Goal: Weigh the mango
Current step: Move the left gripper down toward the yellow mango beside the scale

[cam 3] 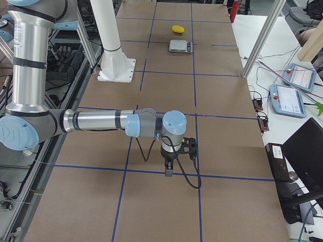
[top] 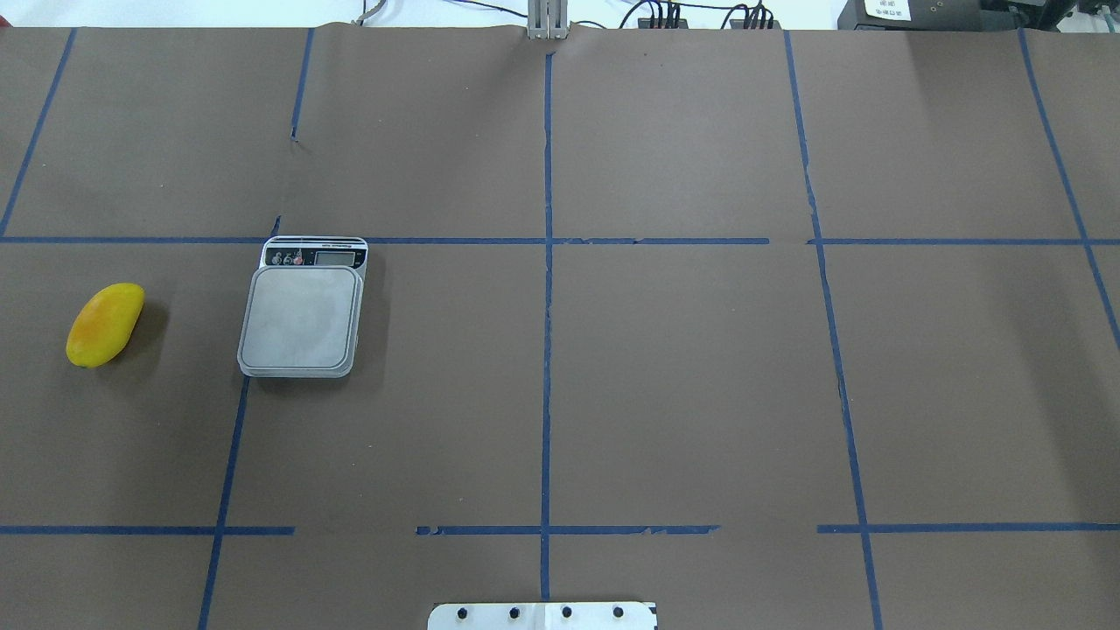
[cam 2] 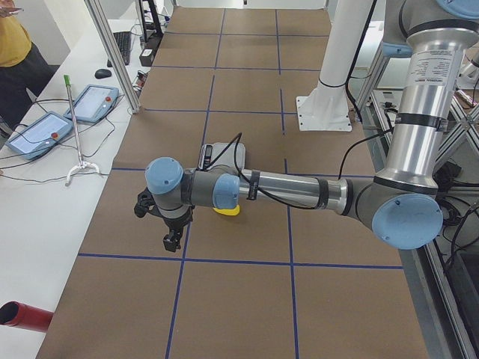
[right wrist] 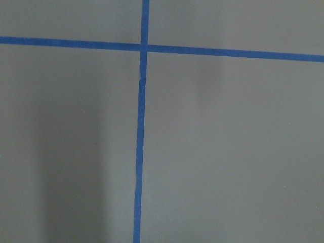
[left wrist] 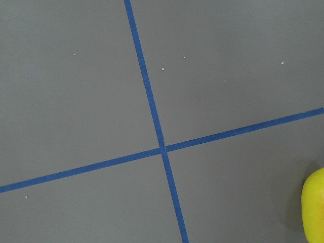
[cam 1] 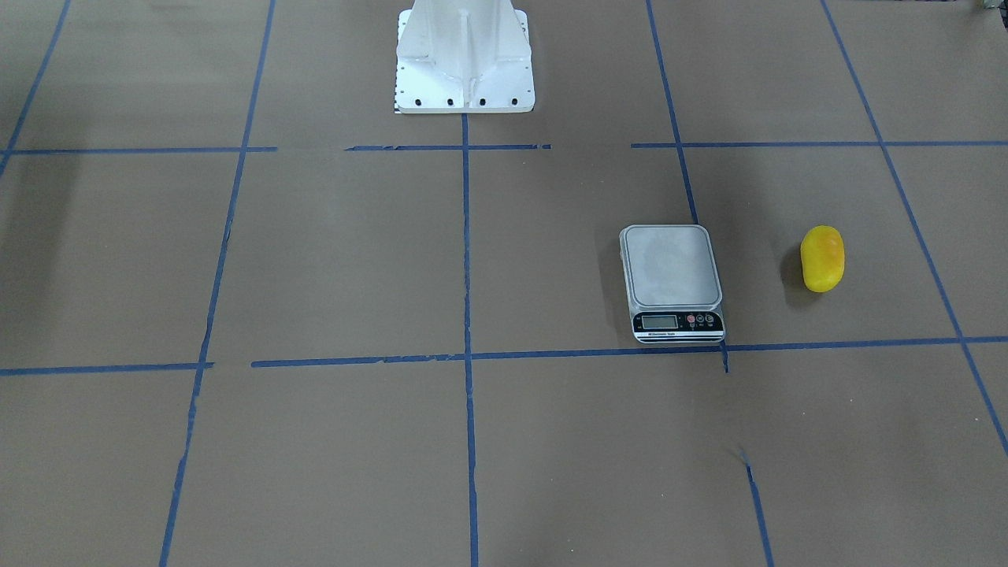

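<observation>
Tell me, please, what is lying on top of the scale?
Nothing: the scale has a bare grey platform in the overhead and front views. The mango lies on the table beside it, apart. The scale's underside is hidden.

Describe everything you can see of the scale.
The scale is a flat unit: a bare, grey, rounded-square platform and a black strip with a display and buttons at its far end in the overhead view. Its reading is too small to tell. It lies flat on the brown table, by a blue tape line, apart from the mango. Nothing else touches it.
</observation>
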Available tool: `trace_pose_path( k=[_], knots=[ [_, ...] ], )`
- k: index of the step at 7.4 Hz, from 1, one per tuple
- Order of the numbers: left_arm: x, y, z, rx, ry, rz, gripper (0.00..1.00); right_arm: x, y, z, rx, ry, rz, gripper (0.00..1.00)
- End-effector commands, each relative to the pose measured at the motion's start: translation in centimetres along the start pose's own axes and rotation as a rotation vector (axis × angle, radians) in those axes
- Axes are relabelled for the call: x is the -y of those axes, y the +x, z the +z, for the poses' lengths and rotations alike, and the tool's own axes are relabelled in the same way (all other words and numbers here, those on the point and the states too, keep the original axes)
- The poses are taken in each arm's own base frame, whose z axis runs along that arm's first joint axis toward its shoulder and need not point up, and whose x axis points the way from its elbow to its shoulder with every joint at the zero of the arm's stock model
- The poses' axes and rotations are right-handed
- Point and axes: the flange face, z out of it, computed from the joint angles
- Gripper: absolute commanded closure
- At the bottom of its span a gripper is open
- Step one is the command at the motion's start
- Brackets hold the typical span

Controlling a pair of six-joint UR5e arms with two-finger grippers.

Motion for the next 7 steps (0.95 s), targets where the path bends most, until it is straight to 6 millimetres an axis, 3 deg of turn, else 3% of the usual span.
trace_pose_path(
  k=[1,2,4,5,6,7],
  knots=[
    [-0.5,-0.3,0.4,-0.001,-0.006,0.000,0.00,0.2,0.3,0.3,0.005,-0.007,0.002,0.00],
    [-2.3,-0.4,0.8,-0.005,-0.010,-0.009,0.00,0.4,0.4,0.5,0.005,-0.010,0.001,0.00],
    [-1.1,2.4,0.7,-0.005,0.014,0.064,0.00,0.8,1.0,0.9,0.028,-0.015,0.015,0.00],
    [-0.7,3.7,0.9,-0.009,0.013,0.091,0.00,1.5,2.4,1.1,0.067,-0.012,0.011,0.00],
    [0.0,5.7,1.4,-0.015,0.008,0.100,0.00,2.0,3.5,1.3,0.102,-0.010,-0.003,0.00],
    [0.9,10.0,1.9,-0.024,0.004,0.093,0.00,2.4,3.3,0.9,0.102,-0.001,-0.012,0.00]
  ],
)
